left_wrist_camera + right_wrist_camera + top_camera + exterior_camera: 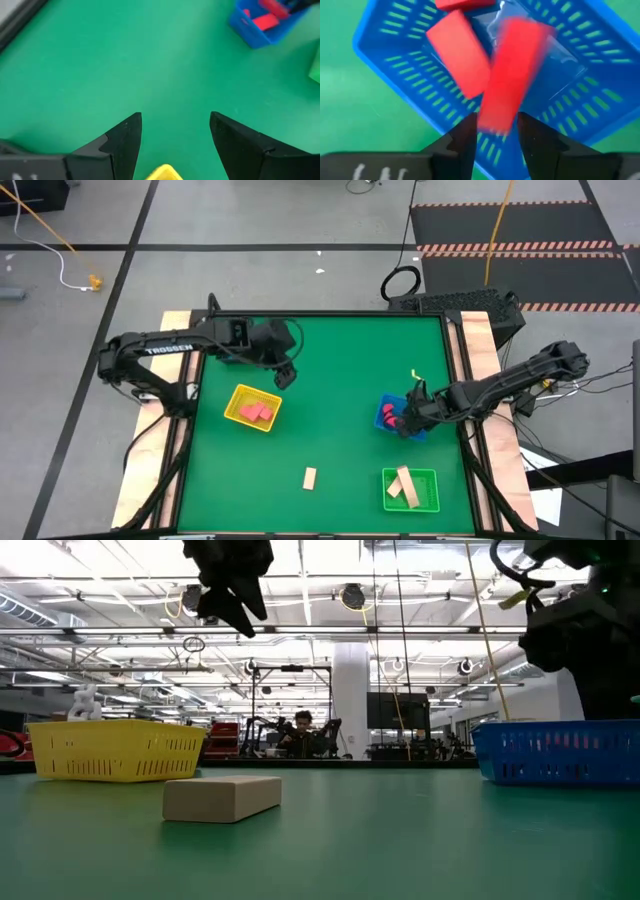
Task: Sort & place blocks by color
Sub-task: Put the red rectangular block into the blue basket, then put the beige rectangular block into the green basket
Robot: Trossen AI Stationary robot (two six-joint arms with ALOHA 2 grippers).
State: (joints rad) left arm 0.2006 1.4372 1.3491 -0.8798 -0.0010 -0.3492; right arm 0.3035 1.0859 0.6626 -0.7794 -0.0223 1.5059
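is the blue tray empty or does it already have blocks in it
Not empty. The blue tray holds red blocks, and the right gripper hangs right over it with another red block at its fingertips.

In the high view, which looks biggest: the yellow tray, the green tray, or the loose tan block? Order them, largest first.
1. Yellow tray and green tray: they look about alike, so I do not rank them.
2. Loose tan block: clearly smallest.

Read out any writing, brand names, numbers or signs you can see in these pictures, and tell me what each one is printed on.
"TROSSEN": white letters along the left arm, read in the high view.
White marks on the right pincer's housing in its wrist view: too blurred and cut off to read.
Similar white marks at the edge of the left wrist view: unreadable.
Nothing legible on the trays, blocks or in the room behind.
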